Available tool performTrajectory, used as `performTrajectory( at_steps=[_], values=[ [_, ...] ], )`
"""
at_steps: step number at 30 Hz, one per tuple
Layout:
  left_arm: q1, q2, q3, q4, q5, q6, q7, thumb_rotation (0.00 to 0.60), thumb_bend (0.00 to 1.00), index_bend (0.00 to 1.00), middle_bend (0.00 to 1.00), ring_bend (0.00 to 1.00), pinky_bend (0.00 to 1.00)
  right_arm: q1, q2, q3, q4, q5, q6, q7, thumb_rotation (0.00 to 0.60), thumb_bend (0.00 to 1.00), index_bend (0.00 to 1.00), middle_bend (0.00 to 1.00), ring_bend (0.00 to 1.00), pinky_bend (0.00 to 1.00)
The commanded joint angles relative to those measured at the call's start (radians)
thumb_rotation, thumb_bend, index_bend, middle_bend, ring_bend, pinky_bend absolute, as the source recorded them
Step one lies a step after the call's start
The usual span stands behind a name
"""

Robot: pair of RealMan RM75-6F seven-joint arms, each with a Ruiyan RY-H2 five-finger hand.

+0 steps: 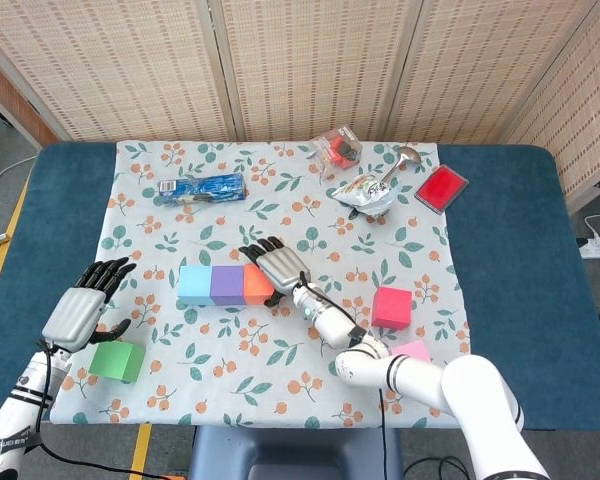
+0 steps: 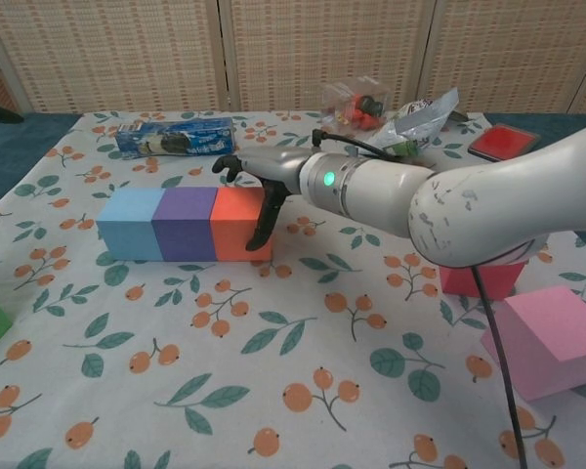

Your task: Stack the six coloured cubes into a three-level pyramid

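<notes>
Right hand (image 1: pixel 278 268): fingers spread, behind orange cube (image 1: pixel 257 285), thumb against its side. Row at 9 o'clock: purple (image 1: pixel 226 284), blue (image 1: pixel 194 284), touching. Red cube (image 1: pixel 391 307), pink (image 1: pixel 411 351) at 4 o'clock. Left hand (image 1: pixel 78 310): fingers apart, holding nothing, just above green cube (image 1: pixel 117 361).

Tablecloth (image 1: pixel 280 340): matt woven cloth, printed with leaves and orange berries. Table (image 1: pixel 510 250): covered in matt blue fabric, slightly napped.

Light blue cube (image 1: pixel 194 284), purple cube (image 1: pixel 226 284), orange cube (image 1: pixel 257 284), green cube (image 1: pixel 117 361), red cube (image 1: pixel 391 307), pink cube (image 2: pixel 552 339): matt, smooth, foam-like faces.

Right hand (image 1: pixel 276 267): brushed silvery metal back, black matt fingers (image 1: pixel 252 250). Left hand (image 1: pixel 82 309): same finish.

Right forearm (image 2: pixel 469 210): glossy white plastic shell, scuffed.

Snack packet (image 1: pixel 202 187): glossy blue wrapper. Crumpled bag (image 1: pixel 365 192): shiny foil. Screen (image 1: pixel 310 60): woven, rough-textured panels.
</notes>
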Motion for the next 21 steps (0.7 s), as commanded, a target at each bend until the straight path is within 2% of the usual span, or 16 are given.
performTrajectory(
  at_steps=[1,4,14,21],
  values=[
    [0.001,0.001,0.000,0.000,-0.001,0.000,0.000,0.600,0.33,0.07,0.02,0.00,0.05,-0.001,-0.001,-0.002,-0.001,-0.004,0.001,0.002,0.600,0.00,0.03,0.11,0.00,0.00],
    [0.000,0.000,0.001,0.000,-0.002,-0.002,-0.001,0.600,0.33,0.07,0.02,0.00,0.05,-0.002,-0.003,-0.003,0.002,-0.011,0.007,0.004,0.600,0.00,0.00,0.11,0.00,0.00],
    [0.002,0.000,0.003,0.002,0.001,0.001,-0.002,0.600,0.33,0.07,0.02,0.00,0.05,0.001,-0.015,0.001,0.021,-0.016,0.005,0.008,0.600,0.00,0.00,0.08,0.00,0.00],
    [0.002,0.003,0.001,-0.002,0.004,0.005,0.002,0.600,0.33,0.07,0.02,0.00,0.05,-0.029,0.043,-0.010,-0.067,-0.034,0.025,0.010,0.600,0.00,0.00,0.00,0.00,0.00]
  ],
)
